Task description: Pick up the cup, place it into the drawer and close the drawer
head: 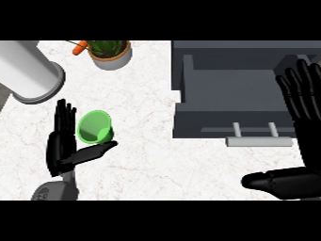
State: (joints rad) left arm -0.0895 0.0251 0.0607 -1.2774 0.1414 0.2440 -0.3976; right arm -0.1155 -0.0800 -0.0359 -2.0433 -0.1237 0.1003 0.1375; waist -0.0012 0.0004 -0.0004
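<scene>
The left hand (pixel 64 141) is held edge-on beside the green cup (pixel 95 126), fingers straight and pointing up the counter, thumb stretched out beneath the cup's lower edge. The cup is thus bracketed between fingers and thumb but not yet enclosed; the hand is judged to be set for a grasp, with curling still to be done. The cup lies on the white marble counter (pixel 142 99), well left of the grey drawer (pixel 232 89), which is pulled open with its handle (pixel 259 140) toward the robot. The right hand (pixel 305 127) is kept spread and upright at the right edge, resting beside the drawer.
</scene>
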